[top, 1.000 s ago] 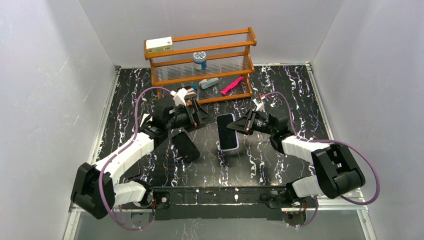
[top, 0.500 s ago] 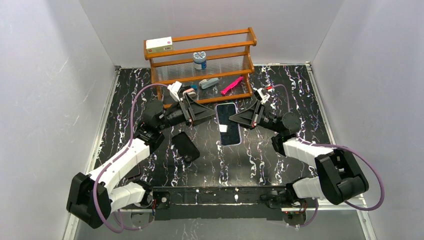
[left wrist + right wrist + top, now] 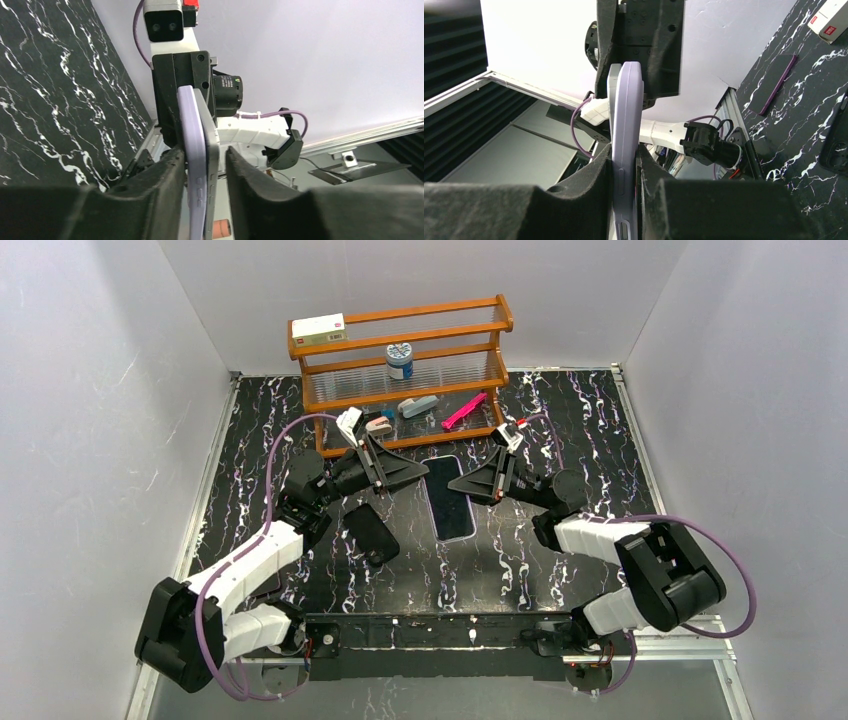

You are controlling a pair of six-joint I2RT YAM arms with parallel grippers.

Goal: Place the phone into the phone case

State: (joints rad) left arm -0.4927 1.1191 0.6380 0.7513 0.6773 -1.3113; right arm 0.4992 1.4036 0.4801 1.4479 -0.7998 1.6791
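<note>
Your phone [image 3: 450, 498] is held off the table [image 3: 560, 570], dark screen facing up, bridged between your two grippers; the right gripper [image 3: 624, 160] pinches one long edge, both pads pressed against the phone's faces; the left gripper [image 3: 204, 157] straddles the opposite edge, one pad [image 3: 167, 185] against the lavender back, a sliver of gap at the other, so not clamped; the phone case [image 3: 372, 532] lies on the table below and behind the left gripper, beside its forearm; the wooden rack [image 3: 400, 340] stands beyond both sets of fingertips.
</note>
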